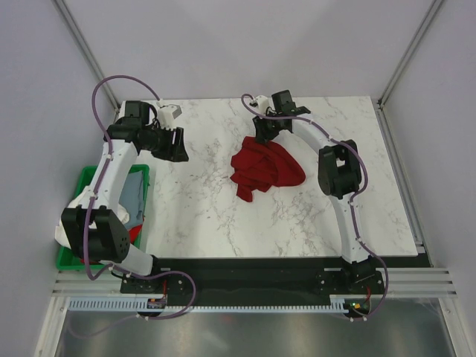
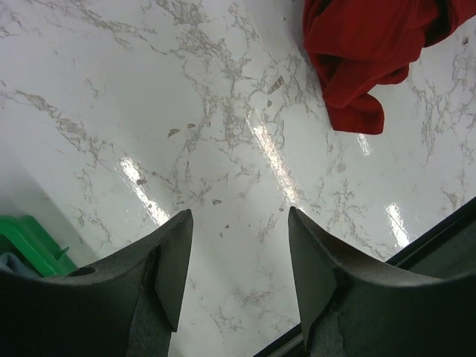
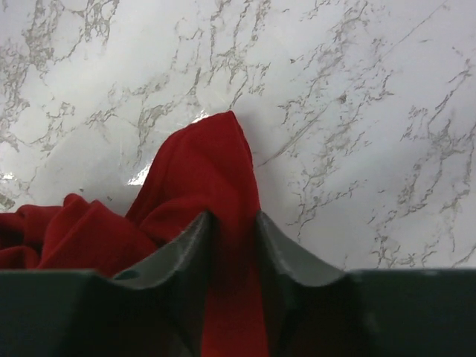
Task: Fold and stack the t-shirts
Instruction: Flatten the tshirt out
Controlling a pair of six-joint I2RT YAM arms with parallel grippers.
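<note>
The shirt (image 1: 264, 169) looks soft and light, best taken by the raised fold the right gripper (image 3: 232, 217) pinches, while the left gripper (image 2: 238, 216) hangs spread.

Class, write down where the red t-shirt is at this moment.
In the top view the crumpled red t-shirt lies at the marble table's middle, its far edge between the right gripper's fingers, well right of the green bin.

left arm (image 1: 111, 167) rises from its base and elbows inward, wrist tipped down, jaws spread wide and hanging in the air. right arm (image 1: 343, 178) stretches forward, wrist tipped down, jaws drawn narrow, pinching a fold of the red t-shirt (image 3: 201, 171) between them.
</note>
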